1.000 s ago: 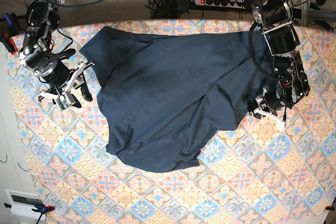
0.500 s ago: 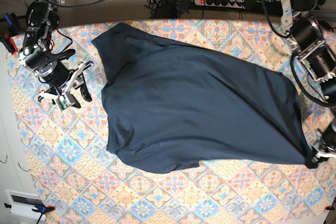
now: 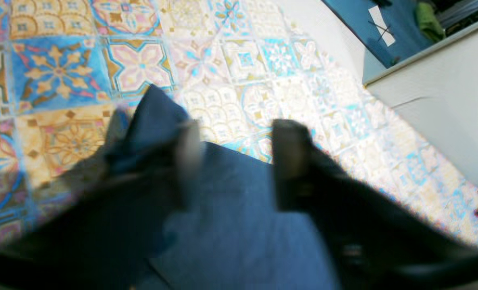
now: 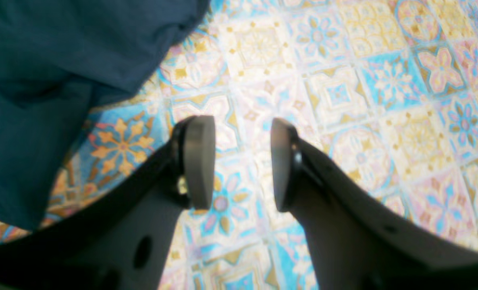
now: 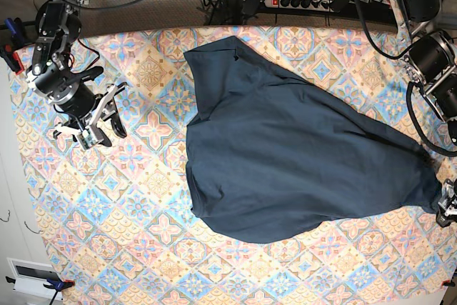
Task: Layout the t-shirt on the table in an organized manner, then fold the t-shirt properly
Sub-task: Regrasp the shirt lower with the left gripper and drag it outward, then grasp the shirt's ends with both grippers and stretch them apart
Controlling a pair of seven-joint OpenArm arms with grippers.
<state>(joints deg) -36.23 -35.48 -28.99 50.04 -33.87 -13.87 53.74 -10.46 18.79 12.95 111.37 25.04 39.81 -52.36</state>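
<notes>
The one t-shirt (image 5: 285, 166) lies on the table (image 5: 107, 219), its long axis from 11 to 4 o'clock, its tip at the 4 o'clock edge. The left gripper (image 3: 235, 157) sits at that tip with jaws apart, cloth below them; it grips nothing. The right gripper (image 4: 242, 161) hangs wide and empty at 9 o'clock, well apart. Two arms.

Bare table (image 5: 107, 205) lies open left of the t-shirt (image 5: 285, 162) and along the near edge; at the right edge the left pincer (image 5: 448, 208) crowds the cloth.
</notes>
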